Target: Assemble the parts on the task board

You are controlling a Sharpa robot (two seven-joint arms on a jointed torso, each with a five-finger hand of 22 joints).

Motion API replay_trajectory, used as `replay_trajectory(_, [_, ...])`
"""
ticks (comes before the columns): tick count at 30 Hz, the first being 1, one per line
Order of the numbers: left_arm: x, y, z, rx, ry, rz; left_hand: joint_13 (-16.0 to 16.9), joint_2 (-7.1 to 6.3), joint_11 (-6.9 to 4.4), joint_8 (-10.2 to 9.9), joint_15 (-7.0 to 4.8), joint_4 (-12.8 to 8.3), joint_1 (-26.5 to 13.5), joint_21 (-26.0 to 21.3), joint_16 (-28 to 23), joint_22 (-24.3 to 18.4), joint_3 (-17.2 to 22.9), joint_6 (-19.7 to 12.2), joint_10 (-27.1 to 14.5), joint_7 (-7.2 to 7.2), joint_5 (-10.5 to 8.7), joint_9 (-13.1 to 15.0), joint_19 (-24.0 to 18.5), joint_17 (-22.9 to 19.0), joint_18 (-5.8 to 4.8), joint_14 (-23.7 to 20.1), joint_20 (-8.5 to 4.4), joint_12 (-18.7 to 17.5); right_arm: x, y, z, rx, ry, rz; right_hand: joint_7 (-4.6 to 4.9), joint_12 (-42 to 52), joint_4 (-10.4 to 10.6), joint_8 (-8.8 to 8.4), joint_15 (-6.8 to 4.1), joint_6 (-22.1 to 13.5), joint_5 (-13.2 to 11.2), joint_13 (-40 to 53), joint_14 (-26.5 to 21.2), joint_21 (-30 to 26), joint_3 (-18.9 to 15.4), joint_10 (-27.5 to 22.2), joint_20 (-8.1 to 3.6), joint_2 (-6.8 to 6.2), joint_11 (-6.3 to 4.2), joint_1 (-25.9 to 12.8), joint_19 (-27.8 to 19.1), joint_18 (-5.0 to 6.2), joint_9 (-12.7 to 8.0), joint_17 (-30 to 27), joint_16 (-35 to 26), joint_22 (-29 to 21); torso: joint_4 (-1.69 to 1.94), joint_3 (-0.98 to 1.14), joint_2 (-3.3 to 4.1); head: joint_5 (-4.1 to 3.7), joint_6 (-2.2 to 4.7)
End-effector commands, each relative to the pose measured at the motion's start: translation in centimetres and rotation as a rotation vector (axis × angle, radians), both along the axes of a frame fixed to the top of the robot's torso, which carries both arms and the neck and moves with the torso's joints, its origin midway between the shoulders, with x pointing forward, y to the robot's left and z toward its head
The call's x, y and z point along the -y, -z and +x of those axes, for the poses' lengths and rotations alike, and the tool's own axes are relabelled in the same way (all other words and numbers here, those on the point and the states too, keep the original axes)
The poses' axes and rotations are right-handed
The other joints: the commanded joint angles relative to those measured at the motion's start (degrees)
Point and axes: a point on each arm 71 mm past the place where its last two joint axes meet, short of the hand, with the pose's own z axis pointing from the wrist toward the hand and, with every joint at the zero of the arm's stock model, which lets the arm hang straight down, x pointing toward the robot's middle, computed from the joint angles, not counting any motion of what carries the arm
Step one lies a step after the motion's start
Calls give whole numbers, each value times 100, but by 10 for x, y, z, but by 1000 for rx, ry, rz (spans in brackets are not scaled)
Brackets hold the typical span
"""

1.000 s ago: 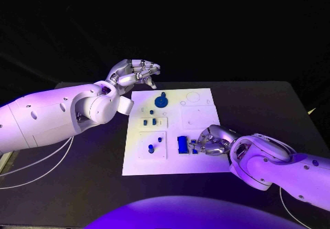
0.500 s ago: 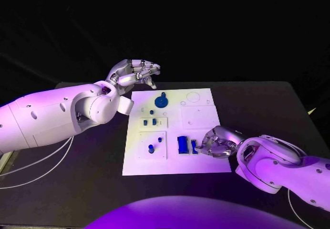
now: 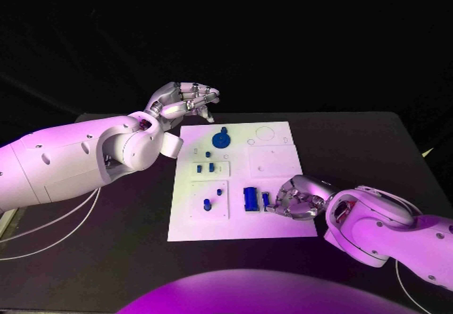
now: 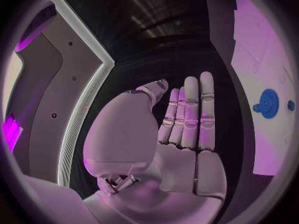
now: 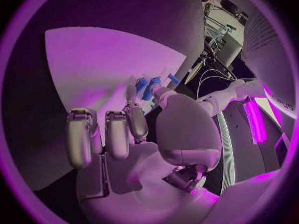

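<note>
The white task board lies mid-table. On it are a round blue gear, small blue pieces, two blue pegs and a blue block with a small blue piece beside it. My right hand is over the board's near right part, fingers curled in, its thumb tip in line with that small piece in the head view; whether it touches is unclear. The right wrist view shows the thumb in front of the blue pieces. My left hand hangs raised beyond the board's far left corner, holding nothing, fingers straight in its wrist view.
The black table has free surface right and left of the board. White cables trail off the table's left edge. The left wrist view shows the blue gear on the board beside the hand.
My right hand has shifted slightly to the right and toward me. The small blue piece now shows beside the block. The left hand has not moved.
</note>
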Motion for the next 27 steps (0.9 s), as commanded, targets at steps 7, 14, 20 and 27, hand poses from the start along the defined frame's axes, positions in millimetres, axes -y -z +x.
replay_trajectory(7, [2, -1, -1, 4, 18, -12, -7, 22, 10, 28, -1, -28, -48, -22, 31, 8, -10, -28, -29, -4, 13, 6, -6, 8, 71, -46, 36, 30, 0, 6, 5, -3, -18, -35, -5, 17, -57, -20, -36, 23, -51, 320, 386, 17, 11, 32, -27, 62, -6, 123, 422, -3, -14, 492, -7, 1345, 5, -4, 8, 10, -14])
replay_trajectory(14, [2, -1, -1, 4, 18, -12, -7, 22, 10, 28, -1, -28, -48, -22, 31, 8, -10, -28, -29, -4, 13, 6, -6, 8, 71, -46, 36, 30, -1, 8, 11, 16, -8, -45, -6, 14, -62, -20, -37, 27, -62, 318, 388, 13, 20, 31, -27, 87, -7, 150, 421, -2, -16, 504, 0, 1344, 0, -2, 2, 18, -14])
replay_trajectory(20, [2, -1, -1, 4, 18, -12, -7, 22, 10, 28, -1, -28, -48, -22, 31, 8, -10, -28, -29, -4, 13, 6, -6, 8, 71, -46, 36, 30, -4, 10, 13, 20, -13, -50, -6, 33, -60, -19, -37, 30, -64, 332, 389, 30, 21, 41, -27, 95, -8, 154, 426, -6, -16, 507, 1, 1348, 8, -6, 8, 6, -14])
replay_trajectory(27, [2, -1, -1, 4, 18, -12, -7, 22, 10, 28, -1, -28, -48, -22, 31, 8, -10, -28, -29, -4, 13, 6, -6, 8, 71, -46, 36, 30, -4, 10, 14, 27, -15, -53, -11, 31, -100, -19, -39, 32, -75, 332, 388, 26, 14, 41, -29, 70, -11, 219, 425, -5, -18, 504, 0, 1347, -3, -9, 0, 5, -14])
